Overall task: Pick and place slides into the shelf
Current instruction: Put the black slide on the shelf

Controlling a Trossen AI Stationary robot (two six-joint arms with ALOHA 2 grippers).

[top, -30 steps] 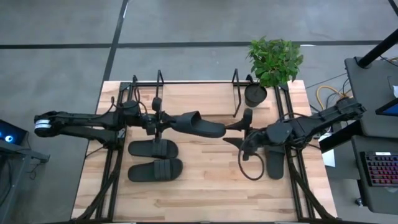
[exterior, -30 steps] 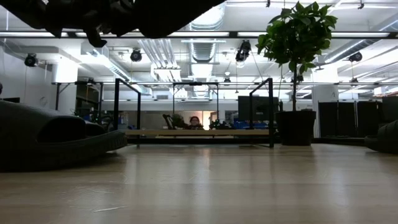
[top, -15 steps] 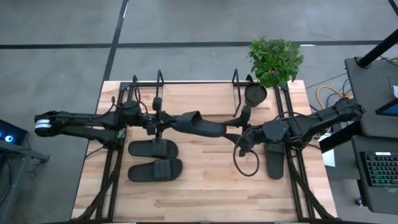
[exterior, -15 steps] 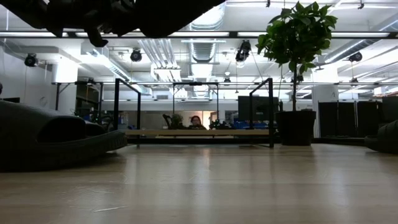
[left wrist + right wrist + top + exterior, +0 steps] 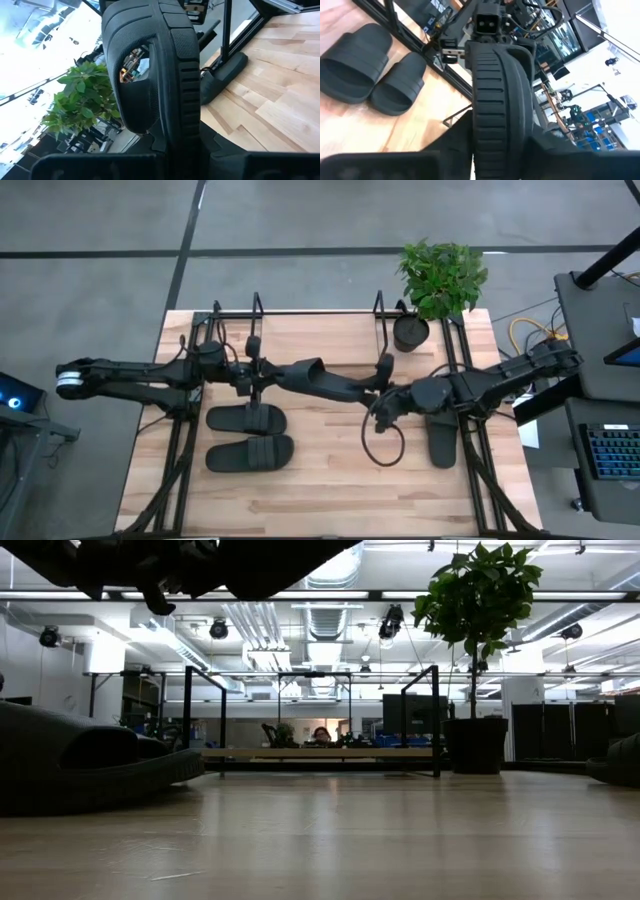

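You see the left gripper point(image 5: 262, 377) near the middle of the bench point(image 5: 320, 490), its fingers clenched on the toe end of one slide point(image 5: 318, 380), which it holds up in the air. This held slide stretches from the left gripper toward the right gripper point(image 5: 378, 386), and in the left wrist view its ribbed strap point(image 5: 175, 70) fills the middle. Two more slides point(image 5: 250, 436) lie side by side on the bench, near its left edge and toward the front. The shelf point(image 5: 316, 320) stands along the back edge of the bench, and no slide is on it. The right gripper meets the heel end of the held slide; its fingers are around that end and grasp it. The fourth slide point(image 5: 442, 442) lies flat near the right edge of the bench, partly under the right arm. A potted plant point(image 5: 440, 280) stands at the back right corner.
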